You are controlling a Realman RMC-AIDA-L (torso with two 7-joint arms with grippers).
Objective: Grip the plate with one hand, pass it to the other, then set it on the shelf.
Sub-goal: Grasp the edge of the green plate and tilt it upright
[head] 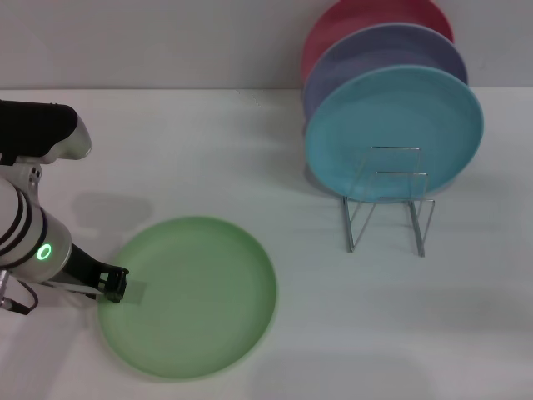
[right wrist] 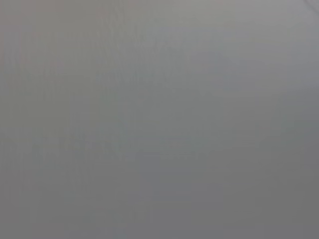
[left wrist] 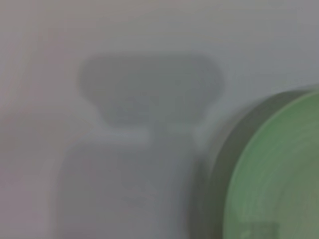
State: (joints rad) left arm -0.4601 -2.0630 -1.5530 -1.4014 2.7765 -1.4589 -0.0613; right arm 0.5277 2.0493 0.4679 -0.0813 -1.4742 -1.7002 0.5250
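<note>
The light-green plate (head: 196, 296) lies flat on the white table near its front left. My left gripper (head: 122, 287), on the black forearm with the green light ring, is at the plate's left rim and closing on it, with one pad lying on top of the rim. The plate's edge also shows in the left wrist view (left wrist: 279, 174), blurred. The silver wire rack (head: 387, 208) stands at the back right, far from the plate. My right gripper is out of view; the right wrist view shows only plain grey.
A turquoise-blue plate (head: 391, 129) stands upright in the rack, with a lavender plate (head: 375, 50) and a red plate (head: 366, 17) behind it. The rack's front slots hold nothing. White table (head: 208, 158) stretches between the plate and the rack.
</note>
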